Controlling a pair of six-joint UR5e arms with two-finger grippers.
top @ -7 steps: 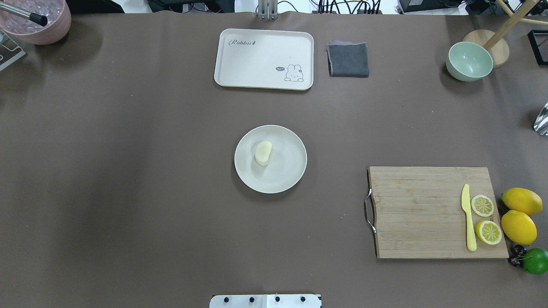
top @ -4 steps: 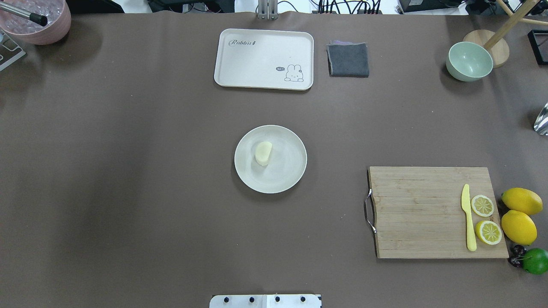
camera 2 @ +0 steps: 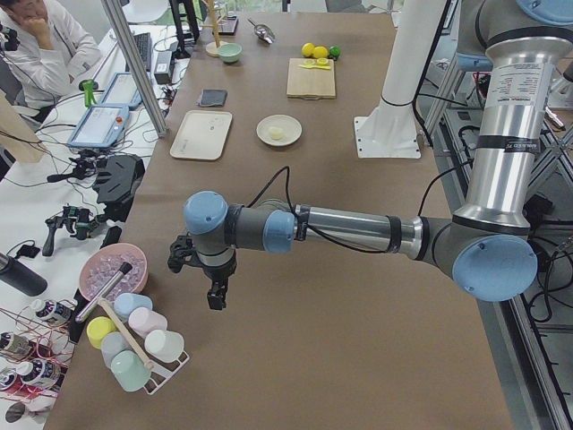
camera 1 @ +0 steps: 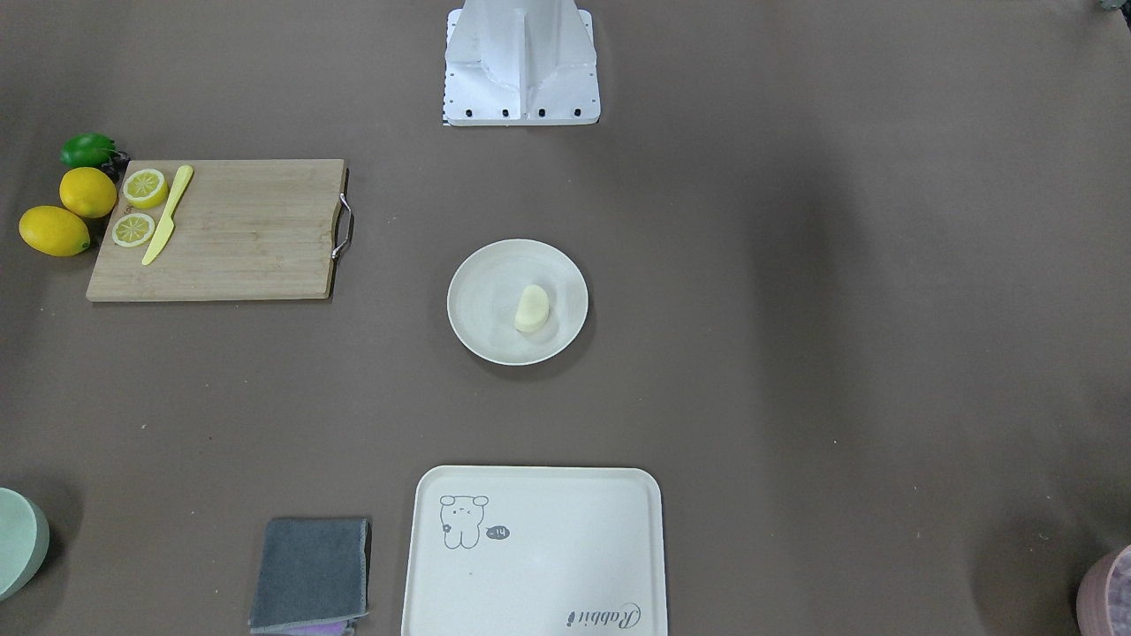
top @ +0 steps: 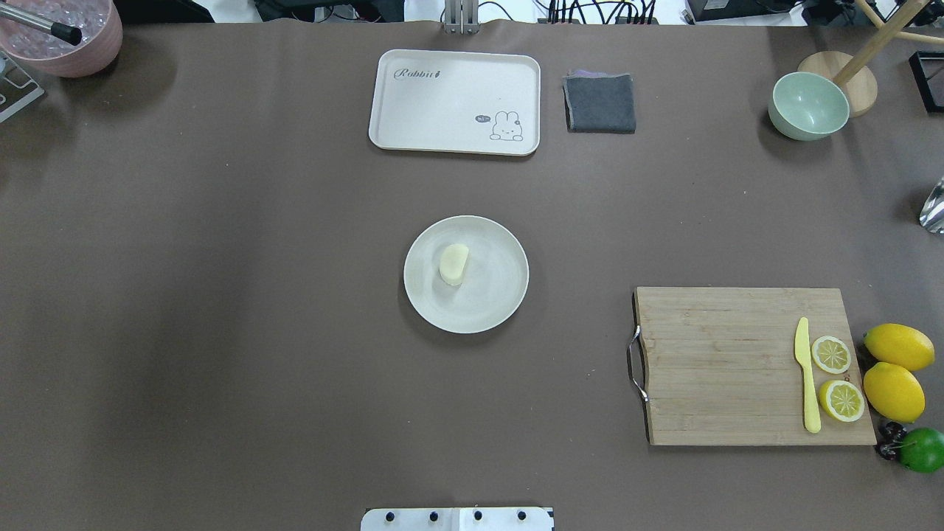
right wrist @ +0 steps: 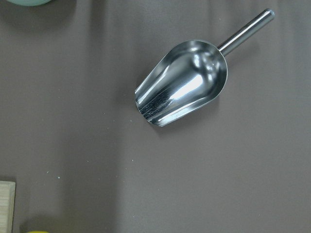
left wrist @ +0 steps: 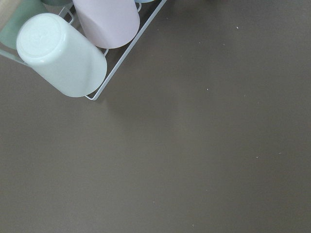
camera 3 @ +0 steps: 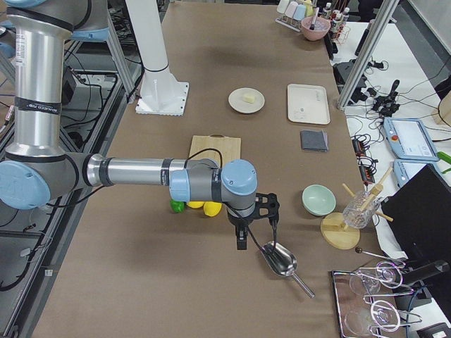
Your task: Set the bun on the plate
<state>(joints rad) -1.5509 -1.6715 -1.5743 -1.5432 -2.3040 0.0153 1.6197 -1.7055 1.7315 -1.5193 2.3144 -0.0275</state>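
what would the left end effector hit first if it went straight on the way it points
It points straight down, so the left end effector would likely meet the bare brown table first. The rack of cups lies off to one side, though depth is unclear.

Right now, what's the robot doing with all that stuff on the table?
Nothing is being handled. The bun lies on the plate in the middle of the table, so that job looks done. Both arms are out at the table's ends: the left pincer hangs near the cup rack, the right pincer above a metal scoop.
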